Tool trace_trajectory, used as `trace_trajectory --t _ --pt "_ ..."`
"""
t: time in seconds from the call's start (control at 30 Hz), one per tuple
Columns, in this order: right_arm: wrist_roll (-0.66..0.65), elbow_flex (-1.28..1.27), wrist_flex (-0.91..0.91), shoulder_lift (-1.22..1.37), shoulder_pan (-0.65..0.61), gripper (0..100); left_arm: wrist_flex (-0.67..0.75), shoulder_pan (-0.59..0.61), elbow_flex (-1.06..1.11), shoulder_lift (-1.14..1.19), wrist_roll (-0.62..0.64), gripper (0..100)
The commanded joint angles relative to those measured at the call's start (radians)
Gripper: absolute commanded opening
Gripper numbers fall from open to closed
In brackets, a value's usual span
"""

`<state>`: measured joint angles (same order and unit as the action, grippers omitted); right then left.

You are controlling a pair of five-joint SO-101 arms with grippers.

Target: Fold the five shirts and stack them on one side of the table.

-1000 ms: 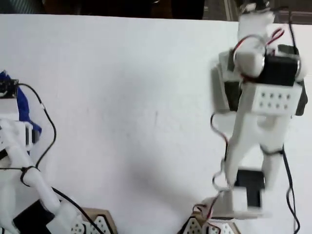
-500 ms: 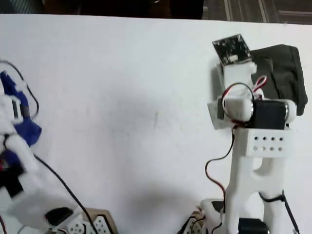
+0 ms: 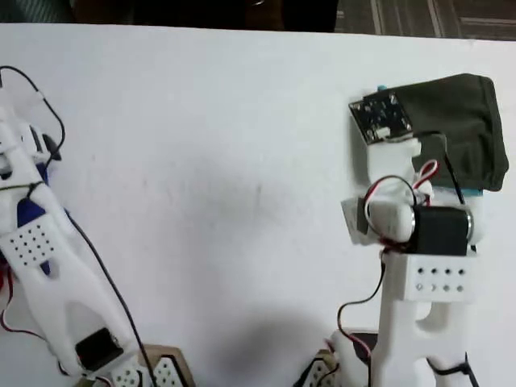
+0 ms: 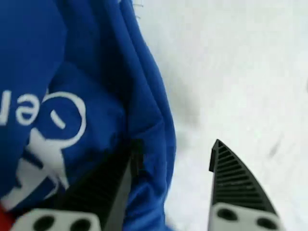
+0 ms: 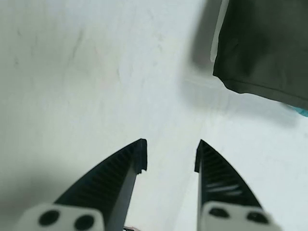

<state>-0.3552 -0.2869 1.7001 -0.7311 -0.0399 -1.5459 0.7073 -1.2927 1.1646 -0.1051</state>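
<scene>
Two arms stand over the table point(image 3: 226, 161) in the high view. Over the last second the right arm point(image 3: 423, 274) has drawn back toward its base and uncovered a folded dark shirt point(image 3: 451, 121) near the right edge. A strip of teal cloth point(image 3: 472, 192) peeks out from under the shirt, so this looks like the stack with a finished shirt just added. Meanwhile the left arm point(image 3: 40, 242) has swung up along the left edge and now stretches over the blue shirt point(image 3: 31, 214), hiding most of it. That suggests the blue shirt is the next one to be handled.

In the left wrist view, the left gripper point(image 4: 176, 144) has its fingers spread wide and grips nothing. One finger is over the rumpled blue shirt point(image 4: 72, 72), whose hem lies between the two, and the other is over bare table point(image 4: 231, 57). I cannot tell whether either finger touches.

In the right wrist view, the right gripper point(image 5: 171, 142) is parted and empty above bare table point(image 5: 96, 72). The dark shirt point(image 5: 264, 48) lies ahead and off to one side, apart from the fingers, with a teal sliver point(image 5: 301, 111) at its lower edge.
</scene>
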Motion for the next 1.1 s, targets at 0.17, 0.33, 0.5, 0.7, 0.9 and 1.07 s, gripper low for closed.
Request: trace_trajectory --t 0.17,0.33,0.5,0.7,0.9,1.07 --pt "-0.014 -0.063 -0.018 -0.07 -0.005 17.0 -0.13 0.012 -0.378 0.212 0.009 20" --pt "-0.014 -0.087 -0.038 -0.077 -0.001 17.0 -0.212 0.009 -0.372 0.181 0.011 3" --pt "-0.014 -0.118 -0.039 -0.077 -0.001 17.0 -0.242 0.011 -0.364 0.115 0.011 3" --pt "-0.008 -0.178 -0.096 -0.077 -0.001 17.0 -0.247 -0.002 -0.361 -0.023 -0.023 3" --pt "-0.005 -0.249 -0.171 -0.077 -0.001 17.0 -0.247 -0.02 -0.131 -0.29 -0.023 3" --pt "-0.012 -0.272 -0.219 -0.077 0.015 17.1 -0.244 -0.118 0.274 -0.657 -0.023 3"
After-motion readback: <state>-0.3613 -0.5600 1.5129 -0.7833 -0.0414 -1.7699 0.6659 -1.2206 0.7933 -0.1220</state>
